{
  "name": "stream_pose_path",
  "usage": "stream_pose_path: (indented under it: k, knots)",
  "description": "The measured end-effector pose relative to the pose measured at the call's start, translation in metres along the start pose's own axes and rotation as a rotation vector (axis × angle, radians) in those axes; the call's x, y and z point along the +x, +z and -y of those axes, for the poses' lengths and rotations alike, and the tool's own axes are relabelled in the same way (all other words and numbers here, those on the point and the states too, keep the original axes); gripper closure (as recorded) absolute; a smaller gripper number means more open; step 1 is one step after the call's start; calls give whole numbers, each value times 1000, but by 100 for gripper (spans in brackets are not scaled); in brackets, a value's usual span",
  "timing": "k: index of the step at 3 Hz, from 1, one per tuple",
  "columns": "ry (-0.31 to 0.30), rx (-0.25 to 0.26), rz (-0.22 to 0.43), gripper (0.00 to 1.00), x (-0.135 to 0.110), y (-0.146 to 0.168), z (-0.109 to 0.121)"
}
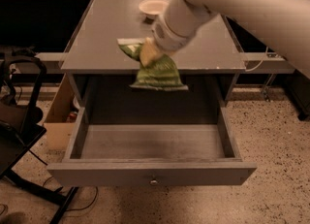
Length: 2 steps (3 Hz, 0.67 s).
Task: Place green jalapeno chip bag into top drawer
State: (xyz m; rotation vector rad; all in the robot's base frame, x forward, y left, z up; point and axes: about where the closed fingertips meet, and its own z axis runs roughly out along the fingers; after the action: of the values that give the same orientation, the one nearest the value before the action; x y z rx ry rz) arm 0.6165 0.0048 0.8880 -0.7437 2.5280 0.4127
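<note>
Camera view: gripper (148, 53) above grey table's (111, 29) near edge, clenched on crinkly green jalapeno chip bag (159, 74).
Top drawer (151, 173), wide grey wooden: open, bag not inside.
Remaining: lower, release.

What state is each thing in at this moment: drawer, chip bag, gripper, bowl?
top drawer: open, nothing visible inside.
green jalapeno chip bag: held, hanging at the front edge of the table, not in the drawer.
gripper: shut on the bag's top, over the table's front edge.
bowl: upright, on the table near its back.
</note>
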Motion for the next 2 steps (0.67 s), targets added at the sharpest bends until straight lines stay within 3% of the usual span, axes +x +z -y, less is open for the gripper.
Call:
stream_pose_path:
  k: [1, 2]
  knots:
    - [38, 4, -42, 100, 78, 0, 8]
    - [79, -74, -121, 100, 168, 80, -4]
